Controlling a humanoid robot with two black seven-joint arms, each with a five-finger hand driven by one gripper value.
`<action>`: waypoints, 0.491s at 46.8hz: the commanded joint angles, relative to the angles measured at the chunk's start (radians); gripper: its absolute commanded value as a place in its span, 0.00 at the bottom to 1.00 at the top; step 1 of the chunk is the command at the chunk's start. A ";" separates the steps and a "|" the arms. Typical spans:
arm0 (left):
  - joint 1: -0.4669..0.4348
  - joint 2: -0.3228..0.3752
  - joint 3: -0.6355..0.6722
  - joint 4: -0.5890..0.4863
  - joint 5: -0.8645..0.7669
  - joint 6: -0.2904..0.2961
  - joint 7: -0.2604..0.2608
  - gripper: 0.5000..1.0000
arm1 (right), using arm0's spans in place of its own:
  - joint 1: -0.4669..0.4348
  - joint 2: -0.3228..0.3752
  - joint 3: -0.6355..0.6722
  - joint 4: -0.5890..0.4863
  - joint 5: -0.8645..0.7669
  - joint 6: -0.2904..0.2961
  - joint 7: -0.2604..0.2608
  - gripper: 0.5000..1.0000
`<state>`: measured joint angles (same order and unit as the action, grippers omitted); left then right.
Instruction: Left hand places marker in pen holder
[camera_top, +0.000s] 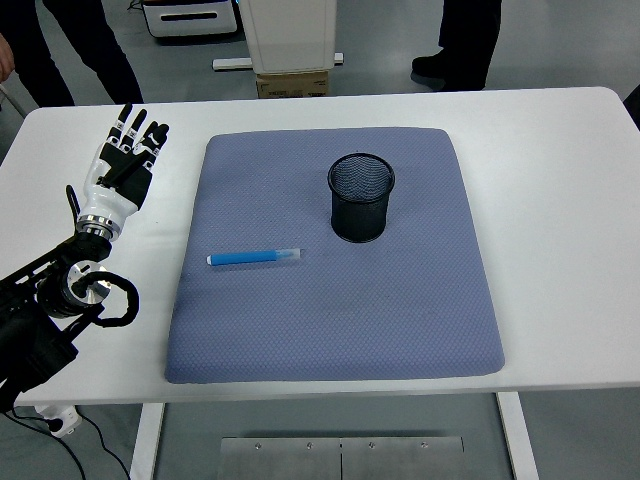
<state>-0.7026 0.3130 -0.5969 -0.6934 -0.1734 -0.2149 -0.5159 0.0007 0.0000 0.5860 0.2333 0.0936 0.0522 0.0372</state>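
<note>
So the blue marker with a clear cap (255, 258) is lying flat on the grey-blue padded mat (400, 320), a bit left of the black mesh pen holder (361, 197), not touching it. The left hand (125, 165) is hovering off the mat's left edge, fingers loosely extended, gripping nothing.

pen holder (361, 198): black wire mesh | mat (335, 300): matt cloth (dimpled) | table (560, 200): smooth white
</note>
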 joint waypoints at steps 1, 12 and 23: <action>0.000 0.000 0.000 0.000 0.002 0.003 -0.001 1.00 | 0.001 0.000 0.000 0.000 0.000 0.000 0.000 1.00; 0.003 -0.005 -0.007 0.000 0.000 0.003 -0.003 1.00 | -0.001 0.000 0.000 0.000 0.000 0.000 0.000 1.00; 0.009 -0.003 -0.011 0.002 0.005 -0.003 -0.010 1.00 | -0.001 0.000 0.000 0.000 0.000 0.000 0.000 1.00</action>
<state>-0.6920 0.3089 -0.6091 -0.6922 -0.1740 -0.2143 -0.5246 0.0002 0.0000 0.5860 0.2332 0.0936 0.0522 0.0370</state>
